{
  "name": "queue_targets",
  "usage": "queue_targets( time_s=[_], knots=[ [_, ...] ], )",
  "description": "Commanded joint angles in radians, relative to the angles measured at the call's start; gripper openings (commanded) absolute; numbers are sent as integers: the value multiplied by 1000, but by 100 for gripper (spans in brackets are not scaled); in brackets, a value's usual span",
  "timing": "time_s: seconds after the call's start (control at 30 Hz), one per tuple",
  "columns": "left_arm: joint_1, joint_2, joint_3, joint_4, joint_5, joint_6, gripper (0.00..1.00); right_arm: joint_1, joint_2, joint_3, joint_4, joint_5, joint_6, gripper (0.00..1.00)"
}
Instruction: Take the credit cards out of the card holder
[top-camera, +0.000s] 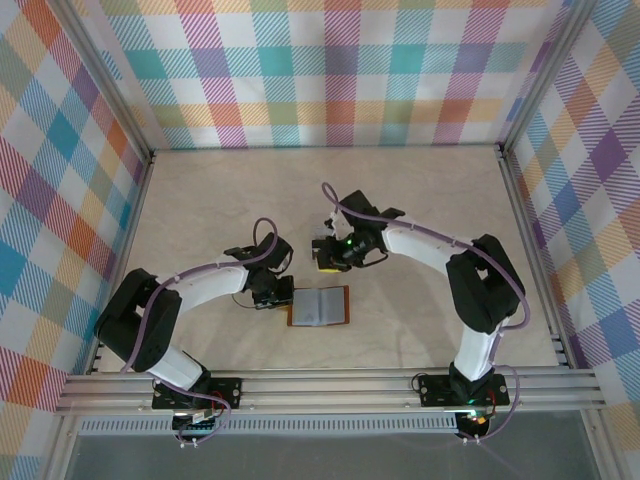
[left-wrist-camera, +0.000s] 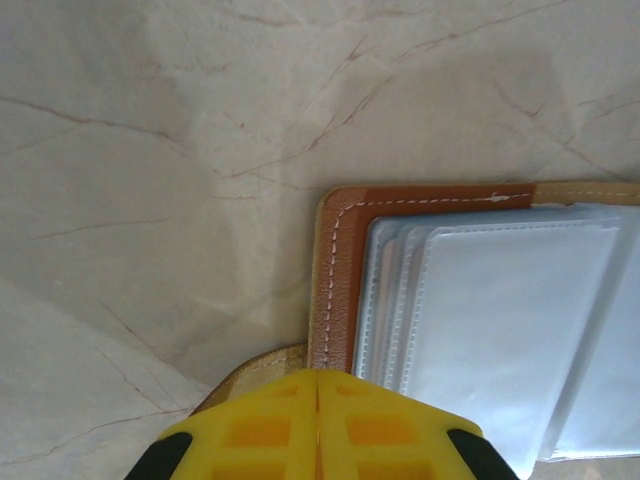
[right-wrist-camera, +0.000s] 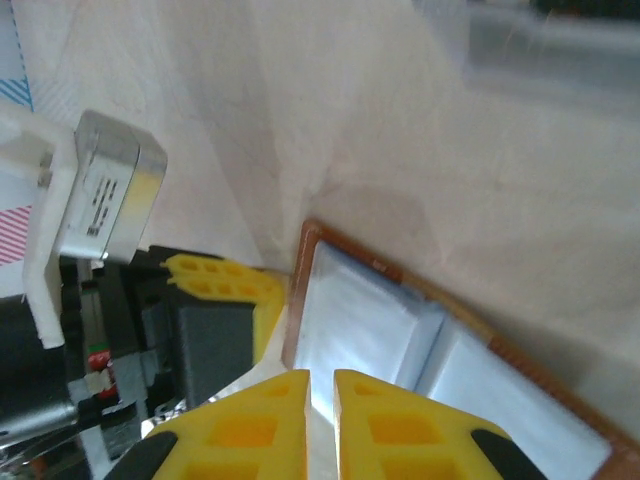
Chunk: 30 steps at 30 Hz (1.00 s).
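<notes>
Brown leather card holder (top-camera: 320, 306) lies open, left tool (left-wrist-camera: 318, 375) shut at its left edge: pin there while right tool (right-wrist-camera: 322, 375), nearly closed, pinches a card, not sleeves (left-wrist-camera: 500, 330).

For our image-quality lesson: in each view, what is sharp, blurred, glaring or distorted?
Top external: sharp, evenly lit, plaid walls lean outward. Left wrist: card holder crisp, pale sheen on its plastic sleeves. Right wrist: washed out and smeared, worst at upper right; right tool soft.

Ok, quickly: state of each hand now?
Left hand: closed; whether it holds something cannot be told.
Right hand: narrow gap between fingers; nearly closed; whether it is still closing cannot be told.
</notes>
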Motion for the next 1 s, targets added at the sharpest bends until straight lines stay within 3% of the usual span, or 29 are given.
queue_targets(
  time_s=[0.0, 0.97],
  knots=[
    [10, 16, -13, 15, 16, 17, 8, 40, -41, -32, 86, -57, 122, 16],
    [11, 23, -48, 31, 11, 16, 6, 209, 186, -1, 111, 30, 247, 12]
  ],
)
